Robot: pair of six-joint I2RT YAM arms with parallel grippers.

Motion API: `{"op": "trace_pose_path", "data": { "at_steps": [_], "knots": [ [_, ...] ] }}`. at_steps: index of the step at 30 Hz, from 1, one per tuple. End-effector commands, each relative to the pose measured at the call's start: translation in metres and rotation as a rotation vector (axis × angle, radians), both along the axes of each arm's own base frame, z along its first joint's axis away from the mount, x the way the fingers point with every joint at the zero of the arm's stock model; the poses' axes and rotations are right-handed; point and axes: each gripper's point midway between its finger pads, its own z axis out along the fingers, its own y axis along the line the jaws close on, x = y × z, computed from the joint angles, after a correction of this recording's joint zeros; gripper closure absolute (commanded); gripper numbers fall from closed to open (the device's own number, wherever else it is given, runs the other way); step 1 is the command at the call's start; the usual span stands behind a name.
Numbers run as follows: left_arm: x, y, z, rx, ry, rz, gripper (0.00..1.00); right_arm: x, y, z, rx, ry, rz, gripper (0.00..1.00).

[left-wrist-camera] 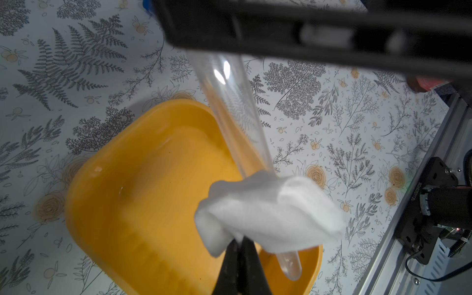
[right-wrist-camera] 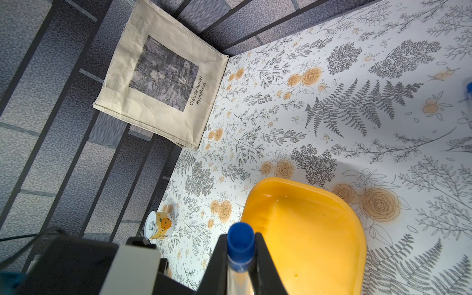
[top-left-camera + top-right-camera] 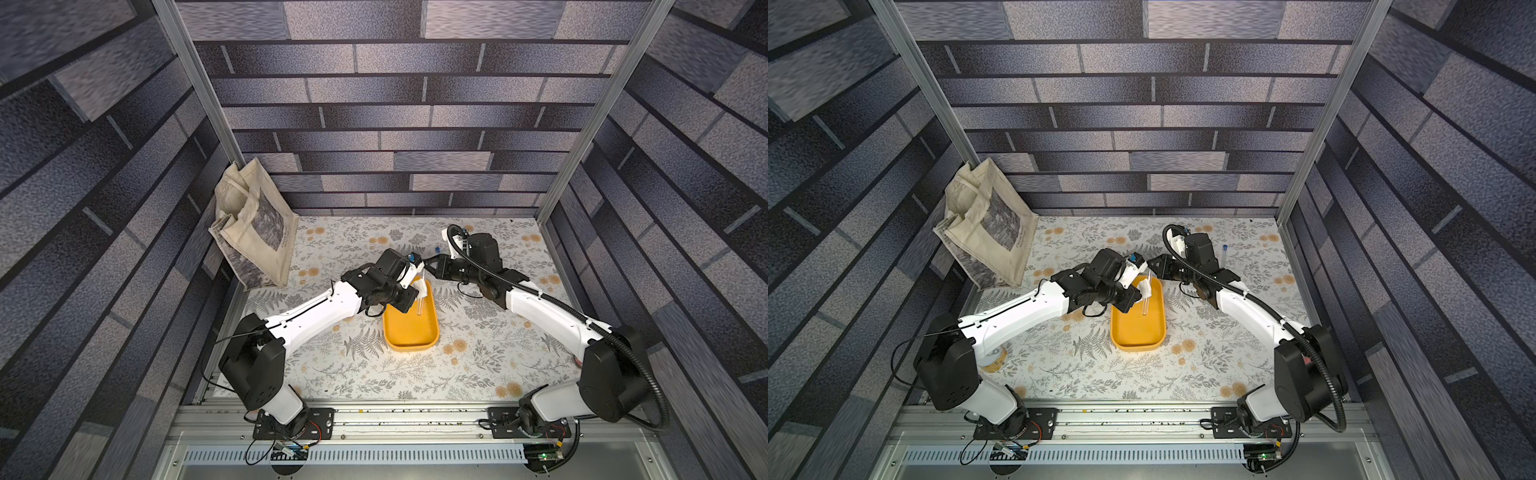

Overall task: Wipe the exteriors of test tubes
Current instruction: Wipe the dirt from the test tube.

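Metal comes first: a small tin can (image 2: 159, 226) with a cartoon orange on its label sits on the floral-print tabletop (image 3: 353, 374), close to my left arm's base. Next out, the shallow yellow plastic tray (image 3: 409, 336) with rounded corners lies on the tabletop between my two arms. Both my grippers are over its far end. My right gripper (image 2: 240, 245) is clamped on a slender clear test tube (image 1: 235, 109), jaws pressing either side just under its blue cap (image 2: 240, 236). The tube slants down from there, rounded bottom over the tray's inside; touching the tray or not, I can't tell. My left gripper (image 1: 240, 245) has its jaws pinched together on a crumpled white wiping cloth (image 1: 268, 212). That cloth is up against the tube's lower stretch, with only the rounded tip poking out past it. Farther back, beyond my right arm, a second blue-capped clear tube (image 3: 1224, 255) lies on the tabletop, well apart from the tray. Farthest off, a beige canvas tote bag (image 3: 253, 232) with a grey printed picture leans against the wall in the far left corner.
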Motion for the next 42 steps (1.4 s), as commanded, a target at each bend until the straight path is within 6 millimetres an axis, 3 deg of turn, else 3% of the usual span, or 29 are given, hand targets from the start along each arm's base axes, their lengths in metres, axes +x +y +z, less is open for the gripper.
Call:
{"op": "trace_pose_path", "data": {
  "at_steps": [1,10,18,33,38,42],
  "knots": [
    [0.017,-0.003,0.015,-0.012,-0.037,-0.011,0.98,-0.003,-0.001,-0.004,-0.017,-0.005,0.004,0.89],
    [0.027,-0.009,0.029,-0.02,-0.06,-0.02,0.98,-0.002,-0.003,-0.007,-0.026,-0.003,-0.006,0.88],
    [0.01,-0.008,0.018,-0.008,-0.034,-0.041,0.98,0.004,-0.004,-0.002,-0.018,-0.011,-0.021,0.88],
    [-0.045,-0.001,-0.011,0.014,0.029,-0.083,0.97,0.017,-0.01,0.002,-0.009,-0.016,-0.041,0.88],
    [-0.04,-0.002,-0.01,0.023,0.022,-0.081,0.97,0.014,-0.012,0.001,-0.005,-0.013,-0.04,0.88],
    [-0.025,-0.007,-0.006,0.013,0.009,-0.065,0.98,0.011,-0.012,0.0,-0.004,-0.009,-0.037,0.88]
  ]
}}
